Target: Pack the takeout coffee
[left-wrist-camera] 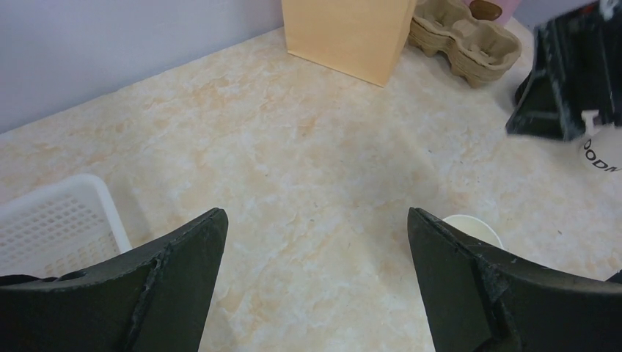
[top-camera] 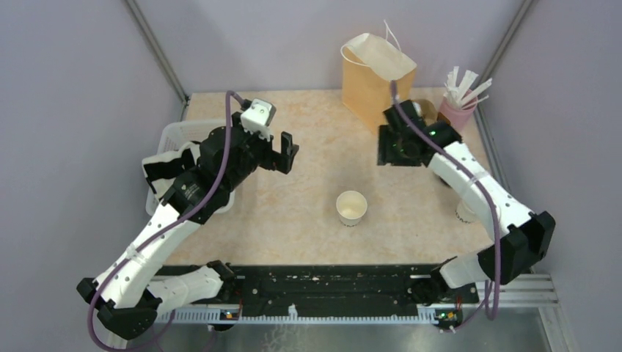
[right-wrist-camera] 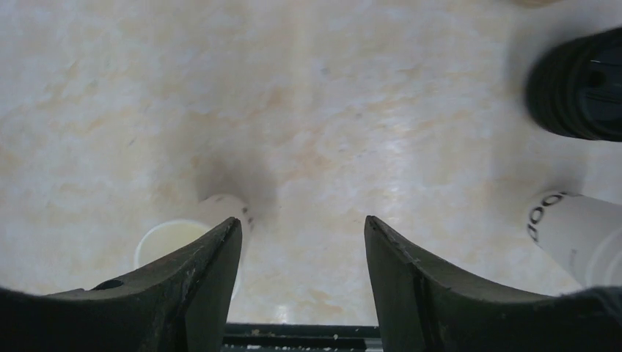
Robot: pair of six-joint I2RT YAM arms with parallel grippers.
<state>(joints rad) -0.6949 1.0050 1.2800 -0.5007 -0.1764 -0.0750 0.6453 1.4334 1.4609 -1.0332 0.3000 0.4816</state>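
Note:
A white paper cup with black lettering [right-wrist-camera: 576,235] shows at the lower right of the right wrist view, and at the right edge of the left wrist view [left-wrist-camera: 603,150]. In the top view it is mostly hidden under the right arm [top-camera: 465,212]. I cannot tell whether it has a lid. A round black ribbed thing [right-wrist-camera: 579,82], perhaps a lid, sits beyond it. The brown paper bag [top-camera: 375,77] stands open at the back. My right gripper [top-camera: 392,150] [right-wrist-camera: 302,220] hovers open and empty in front of the bag. My left gripper [top-camera: 288,152] [left-wrist-camera: 315,213] is open and empty over bare table.
A lidless white paper cup [top-camera: 351,207] stands mid-table, beside the right gripper's left finger [right-wrist-camera: 176,238]. A pink cup with white wrapped straws [top-camera: 459,110] stands at the back right. A cardboard cup carrier [left-wrist-camera: 466,37] lies by the bag. A white basket [top-camera: 176,139] sits at the left.

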